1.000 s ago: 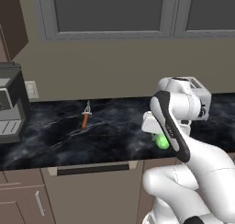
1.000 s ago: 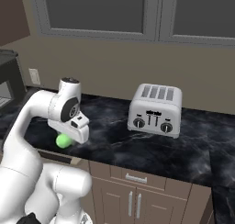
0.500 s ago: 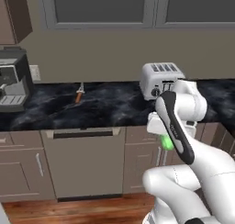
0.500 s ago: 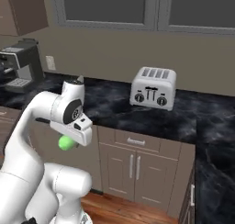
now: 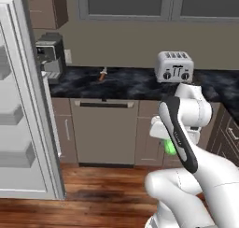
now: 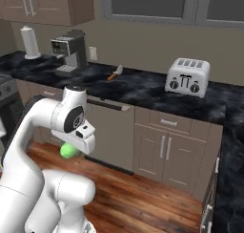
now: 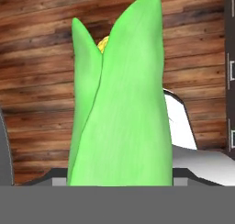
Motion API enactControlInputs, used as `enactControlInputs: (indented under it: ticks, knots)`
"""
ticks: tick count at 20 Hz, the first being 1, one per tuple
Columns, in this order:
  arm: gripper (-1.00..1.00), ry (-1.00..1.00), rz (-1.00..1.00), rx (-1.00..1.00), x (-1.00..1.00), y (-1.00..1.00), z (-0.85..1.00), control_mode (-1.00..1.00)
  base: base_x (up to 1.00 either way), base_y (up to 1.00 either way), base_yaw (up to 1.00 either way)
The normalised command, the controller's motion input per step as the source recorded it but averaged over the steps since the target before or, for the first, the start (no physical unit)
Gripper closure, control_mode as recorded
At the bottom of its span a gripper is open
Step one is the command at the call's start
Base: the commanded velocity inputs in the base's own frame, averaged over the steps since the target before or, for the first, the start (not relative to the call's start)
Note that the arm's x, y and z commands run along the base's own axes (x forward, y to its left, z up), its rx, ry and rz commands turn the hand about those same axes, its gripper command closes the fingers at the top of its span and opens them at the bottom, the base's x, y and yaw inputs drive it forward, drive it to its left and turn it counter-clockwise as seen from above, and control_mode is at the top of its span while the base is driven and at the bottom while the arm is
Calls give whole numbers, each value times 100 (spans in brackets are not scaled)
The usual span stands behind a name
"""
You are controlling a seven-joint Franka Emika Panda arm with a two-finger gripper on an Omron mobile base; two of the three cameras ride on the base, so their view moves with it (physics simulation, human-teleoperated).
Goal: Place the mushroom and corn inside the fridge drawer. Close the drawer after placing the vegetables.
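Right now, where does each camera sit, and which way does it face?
Left base view: behind the arm's left, facing the counter, toaster, fridge door; arm rises lower right.
Right base view: behind its right, facing the same counter; arm lower left.
Hand view: on the hand, looking down the corn at wood floor.
Both base views share toaster, coffee machine.

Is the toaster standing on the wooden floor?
No, the toaster stands on the dark counter, above the cabinets and the wooden floor.

both base views look forward from behind the arm, sharing the toaster and counter; the hand view looks close down at wooden floor.
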Motion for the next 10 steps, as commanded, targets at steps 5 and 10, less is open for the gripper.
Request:
enactControlInputs:
  ticks: [5, 10]
  knots:
    - [100, 0, 0, 0, 0, 0, 0, 100, -91, 13, 43]
    - [100, 0, 0, 0, 0, 0, 0, 100, -43, 57, 57]
